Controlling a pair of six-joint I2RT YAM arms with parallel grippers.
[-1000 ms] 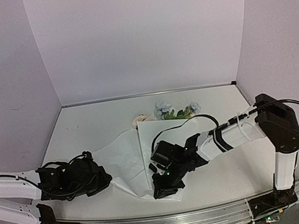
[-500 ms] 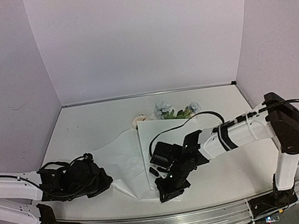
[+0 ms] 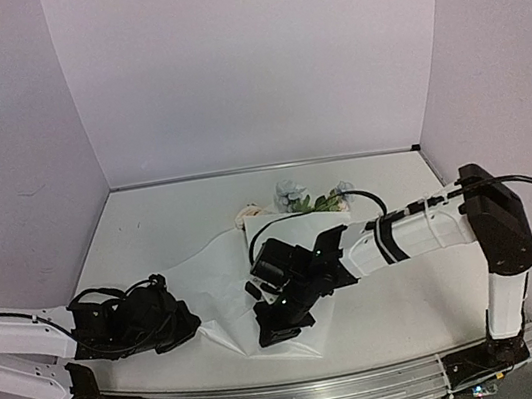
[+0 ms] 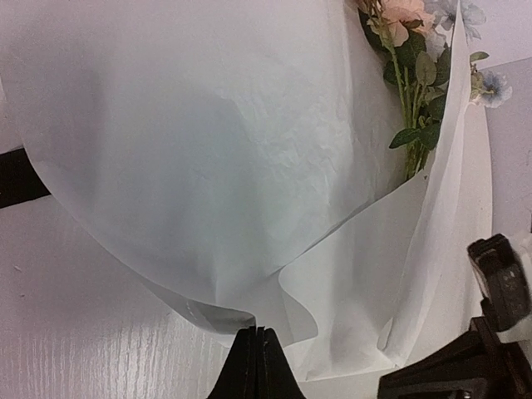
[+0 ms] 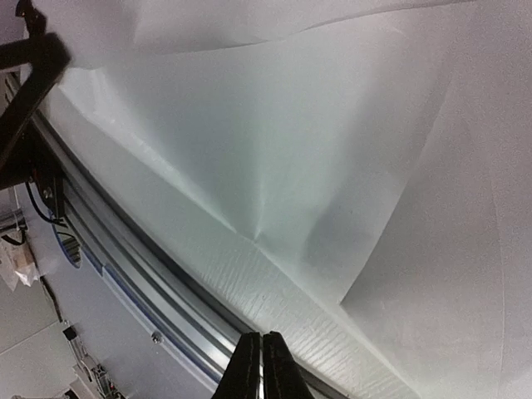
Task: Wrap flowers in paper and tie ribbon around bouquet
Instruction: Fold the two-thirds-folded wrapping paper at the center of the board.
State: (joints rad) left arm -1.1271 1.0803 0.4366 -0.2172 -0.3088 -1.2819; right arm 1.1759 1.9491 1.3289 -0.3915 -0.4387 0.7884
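Paper [image 4: 191, 150] spreads just beyond both closed jaws.

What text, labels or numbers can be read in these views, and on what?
No readable text in any view.
paper: plain white, no print.
flowers: no tag in view.
black strip at the left edge of the left wrist view: no lettering can be made out.
base rail: no label legible.

One paper sheet [image 3: 219, 273], one bunch of flowers [image 3: 309, 200].
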